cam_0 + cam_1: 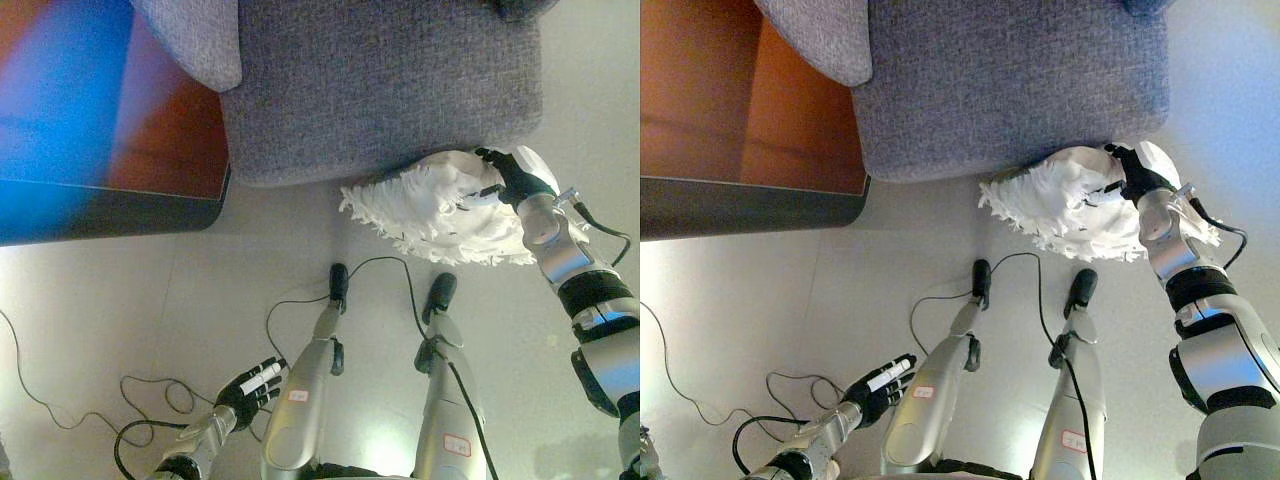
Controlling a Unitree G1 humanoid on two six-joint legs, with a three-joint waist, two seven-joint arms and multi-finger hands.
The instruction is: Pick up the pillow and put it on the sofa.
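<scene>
A white fluffy pillow [432,210] lies at the front edge of the grey sofa [390,80], partly on the pale floor. My right hand [508,177] is on the pillow's upper right part, with its fingers open on the white fabric. The pillow also shows in the right eye view [1060,205], with the open right hand [1130,178] at it. My left hand [252,386] hangs low at the lower left, its fingers straight and empty, far from the pillow.
A grey sofa cushion or armrest [195,35] sits at the top left of the sofa. A wooden piece of furniture with a dark edge [740,150] stands to the left. Pale floor [120,300] lies in front of the sofa.
</scene>
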